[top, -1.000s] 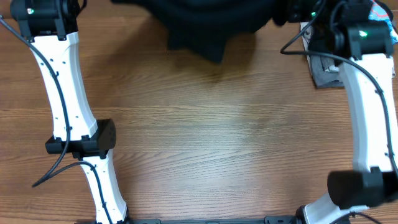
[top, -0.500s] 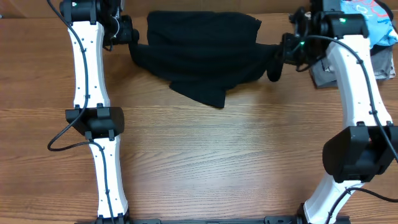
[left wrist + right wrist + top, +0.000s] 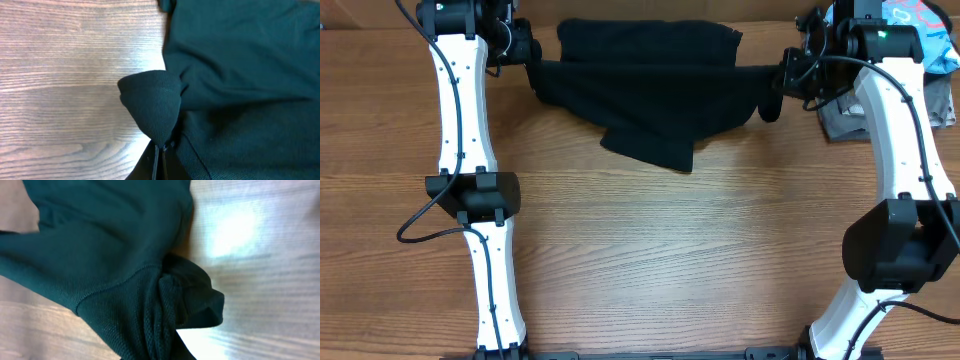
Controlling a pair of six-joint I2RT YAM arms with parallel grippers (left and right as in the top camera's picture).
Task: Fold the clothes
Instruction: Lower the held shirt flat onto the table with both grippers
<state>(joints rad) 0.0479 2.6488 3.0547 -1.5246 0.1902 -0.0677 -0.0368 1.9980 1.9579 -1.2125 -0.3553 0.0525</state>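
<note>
Wood-grain table (image 3: 650, 250) bears the clothes (image 3: 650, 100), long axis 9 to 3 o'clock, left gripper (image 3: 530, 60) and right gripper (image 3: 773, 88) each pinching 1 end.

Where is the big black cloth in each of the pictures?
Overhead: the black cloth is at the top middle, stretched sideways.
Left wrist: the black cloth fills the right side, with a bunched corner low in the middle.
Right wrist: the black cloth fills the left and middle.
Shared landmark: the wooden table under it in every view.
</note>
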